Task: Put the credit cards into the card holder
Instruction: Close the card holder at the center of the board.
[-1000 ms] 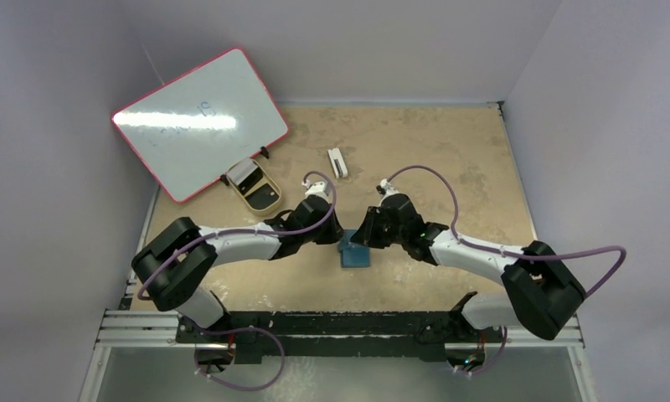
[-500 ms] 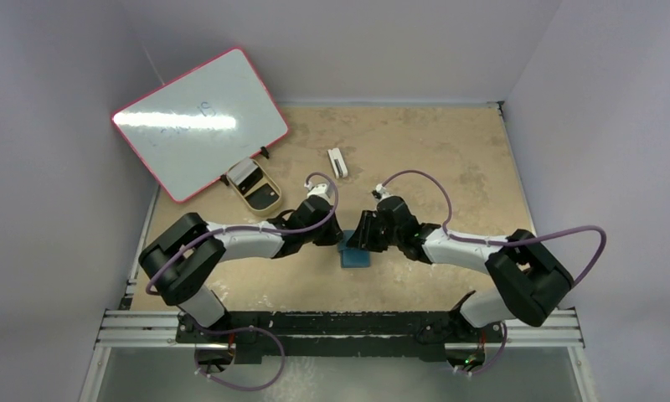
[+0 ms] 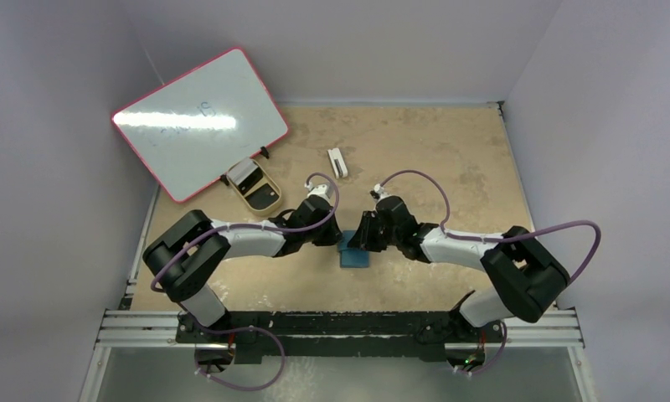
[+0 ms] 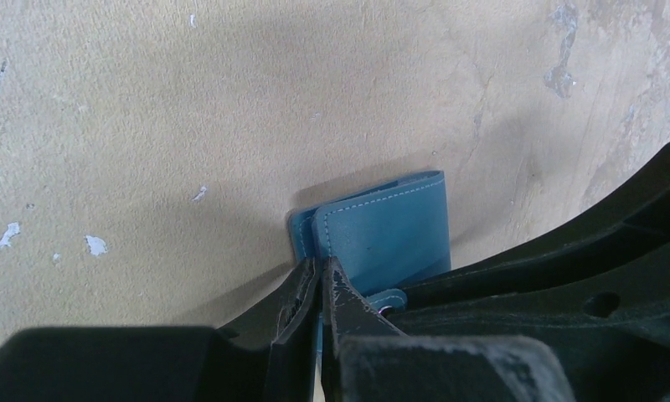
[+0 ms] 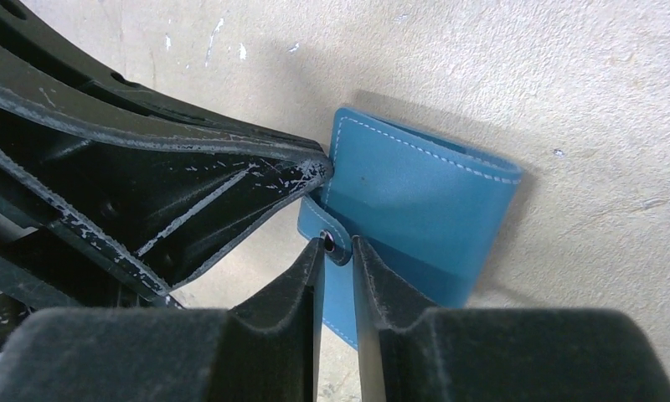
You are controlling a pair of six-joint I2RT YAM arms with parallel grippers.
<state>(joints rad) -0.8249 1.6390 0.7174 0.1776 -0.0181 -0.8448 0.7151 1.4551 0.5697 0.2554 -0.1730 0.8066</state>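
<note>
Left gripper (image 4: pixel 319 270) is clamped on the holder (image 4: pixel 390 230) cover edge; right gripper (image 5: pixel 338 251) straddles the snap tab (image 5: pixel 330 243), grip unclear. Step: opening. Next: pull covers apart gently.

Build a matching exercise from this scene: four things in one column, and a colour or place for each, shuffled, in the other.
1. card holder
2. whiteboard
3. tray
4. oblong block

a. tan, by the whiteboard's near edge
b. teal, near middle
c. small and white, far middle
d. pink-rimmed, far left

Pairs: 1-b, 2-d, 3-a, 4-c
</note>
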